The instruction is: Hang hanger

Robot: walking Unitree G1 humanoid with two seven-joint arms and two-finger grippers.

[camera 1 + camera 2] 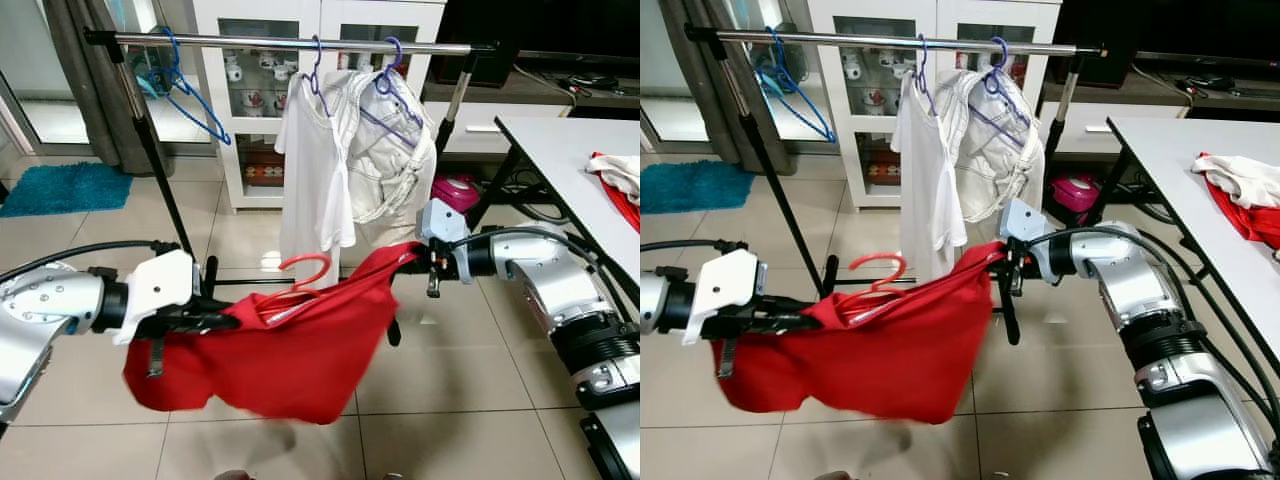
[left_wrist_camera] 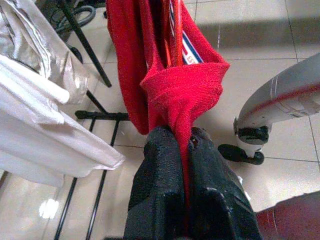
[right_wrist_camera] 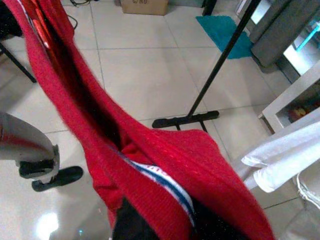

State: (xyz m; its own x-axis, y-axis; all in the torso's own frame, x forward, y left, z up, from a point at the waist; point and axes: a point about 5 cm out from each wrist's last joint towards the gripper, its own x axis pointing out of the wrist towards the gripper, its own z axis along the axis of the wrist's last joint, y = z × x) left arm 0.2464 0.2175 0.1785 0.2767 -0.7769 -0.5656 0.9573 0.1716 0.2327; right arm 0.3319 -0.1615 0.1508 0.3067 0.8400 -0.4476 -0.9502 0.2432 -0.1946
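Chrome and spanning the view, the clothes rail [image 1: 300, 42] already carries a white shirt [image 1: 305, 150] and a blue hanger [image 1: 190, 95], leaving bare bar between. Below it, a red garment [image 1: 290, 350] sags stretched between both arms, likely to keep its red hanger [image 1: 300, 280] upright for lifting. The left gripper [image 2: 182, 165] pinches one cloth corner tightly; the right gripper [image 1: 425, 262] clamps the opposite edge.

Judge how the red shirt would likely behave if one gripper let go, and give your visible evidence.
The red shirt is probably floppy: it sags between the left gripper and the right gripper. Released, that end would likely drop. The red hanger sits loose inside and might slip out.
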